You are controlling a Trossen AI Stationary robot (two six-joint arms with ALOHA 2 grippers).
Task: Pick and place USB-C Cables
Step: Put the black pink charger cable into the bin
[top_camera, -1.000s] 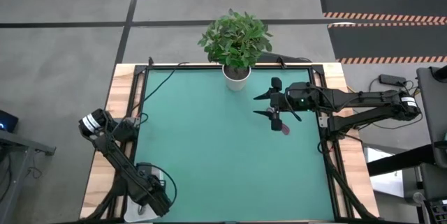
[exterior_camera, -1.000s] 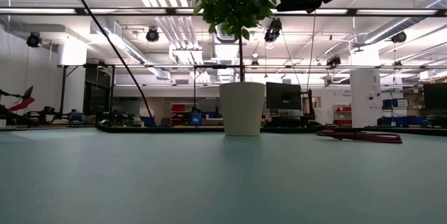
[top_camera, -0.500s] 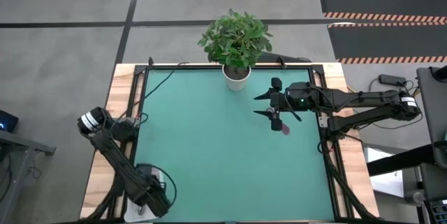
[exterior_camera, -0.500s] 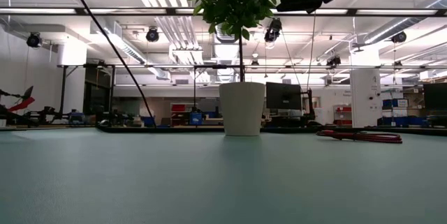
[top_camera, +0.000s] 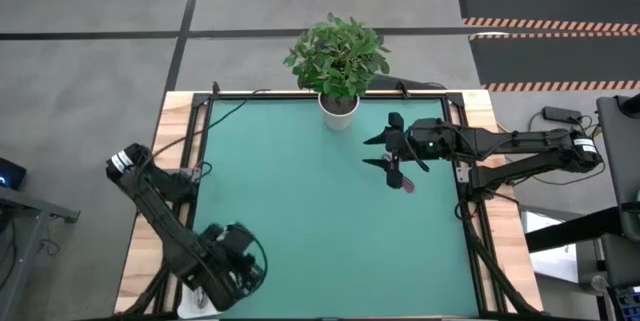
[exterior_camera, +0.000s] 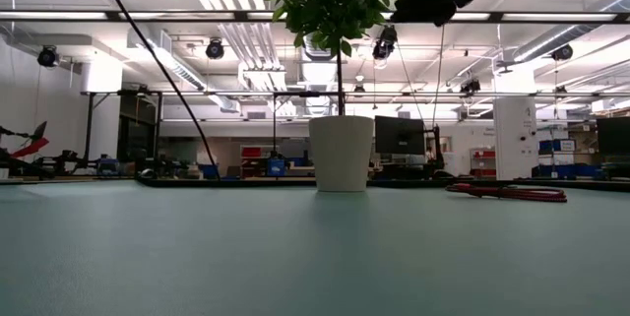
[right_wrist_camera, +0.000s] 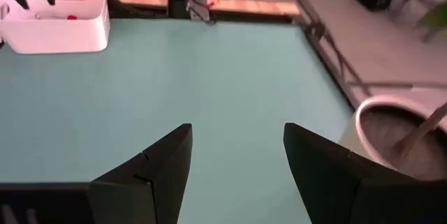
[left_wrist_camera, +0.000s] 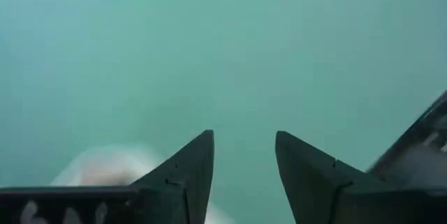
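1. The right gripper (top_camera: 385, 151) hovers spread wide over the mat beside the potted plant (top_camera: 338, 61), above a magenta cable (top_camera: 405, 183).
2. The left gripper (left_wrist_camera: 243, 175) is parted, empty, by the white bin (right_wrist_camera: 56, 25).
3. Next move, likely: lower and grasp.

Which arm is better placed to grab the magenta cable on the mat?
Right. The open right gripper hangs just beside the magenta cable; the left gripper is far off, near the white bin.
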